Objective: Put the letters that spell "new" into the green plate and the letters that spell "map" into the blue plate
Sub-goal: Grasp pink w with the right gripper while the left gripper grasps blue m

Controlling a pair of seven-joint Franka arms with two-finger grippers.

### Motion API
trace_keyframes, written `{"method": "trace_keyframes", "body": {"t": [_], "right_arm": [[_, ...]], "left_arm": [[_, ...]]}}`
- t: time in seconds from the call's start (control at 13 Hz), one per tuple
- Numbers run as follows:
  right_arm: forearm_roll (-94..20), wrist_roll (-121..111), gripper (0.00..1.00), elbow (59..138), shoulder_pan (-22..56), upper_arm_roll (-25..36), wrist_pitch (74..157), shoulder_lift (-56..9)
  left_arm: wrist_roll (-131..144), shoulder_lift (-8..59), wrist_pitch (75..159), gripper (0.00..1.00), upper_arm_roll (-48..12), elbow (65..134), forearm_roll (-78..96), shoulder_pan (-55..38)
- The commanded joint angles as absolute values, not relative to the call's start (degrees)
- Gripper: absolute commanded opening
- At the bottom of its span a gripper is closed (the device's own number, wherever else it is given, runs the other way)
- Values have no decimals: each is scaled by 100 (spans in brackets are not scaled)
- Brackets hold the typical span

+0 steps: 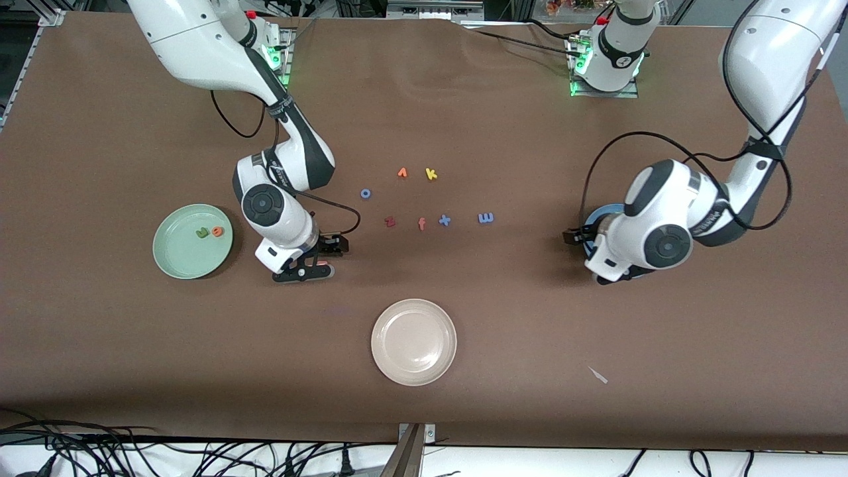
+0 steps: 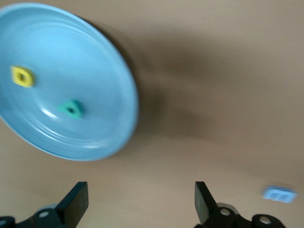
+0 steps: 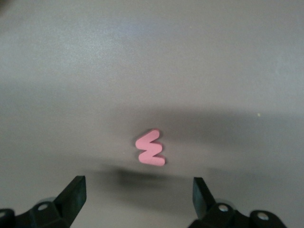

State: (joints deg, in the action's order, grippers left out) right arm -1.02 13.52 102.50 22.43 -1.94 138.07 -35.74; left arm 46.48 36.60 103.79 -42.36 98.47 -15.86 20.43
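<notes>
Salmon "w" (image 3: pixel 150 148) lies flat on the counter (image 1: pixel 503 344), beside the green plate (image 1: pixel 173 258). Looks light, soft and thin: judged best pinched across its outer edges.

Right gripper (image 3: pixel 135 202) hangs just over it, jaws apart, empty.

Left gripper (image 2: pixel 141 204) over the counter beside the blue plate (image 2: pixel 109 80), jaws apart, empty. Periwinkle "m" (image 1: pixel 485 217) lies among the loose letters.

Green "n" (image 1: pixel 202 232) and orange "e" (image 1: pixel 217 230) lie in the green plate (image 1: pixel 173 255)

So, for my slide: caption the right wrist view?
Open right gripper poised over the small salmon-pink foam letter "w" lying on the brown table.
</notes>
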Motion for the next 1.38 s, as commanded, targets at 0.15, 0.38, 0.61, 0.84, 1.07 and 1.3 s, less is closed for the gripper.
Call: {"method": "trace_keyframes", "body": {"t": [0.15, 0.38, 0.61, 0.84, 1.07, 1.3], "right_arm": [[-35, 669, 95, 10029, 2171, -211, 14071, -3910], [-35, 598, 91, 9835, 2171, -211, 14071, -4060], [-35, 563, 84, 9747, 2171, -211, 14071, -4113], [-26, 360, 70, 9738, 2171, -211, 14071, -4122], [-18, 360, 55, 9729, 2171, -202, 14071, -4131], [-18, 352, 47, 9729, 2180, -202, 14071, -4157]], "left_arm": [[5273, 3612, 11870, 92, -4368, 10546, -1731, 1251], [5826, 3752, 12505, 93, -4342, 10617, -2003, 845], [6020, 3902, 12865, 93, -4307, 10801, -2362, 721], [6301, 4077, 13236, 94, -4289, 10942, -2706, 642], [6609, 4253, 13403, 93, -4245, 10916, -2953, 598], [6697, 4394, 13464, 86, -4245, 10925, -2962, 589]]}}
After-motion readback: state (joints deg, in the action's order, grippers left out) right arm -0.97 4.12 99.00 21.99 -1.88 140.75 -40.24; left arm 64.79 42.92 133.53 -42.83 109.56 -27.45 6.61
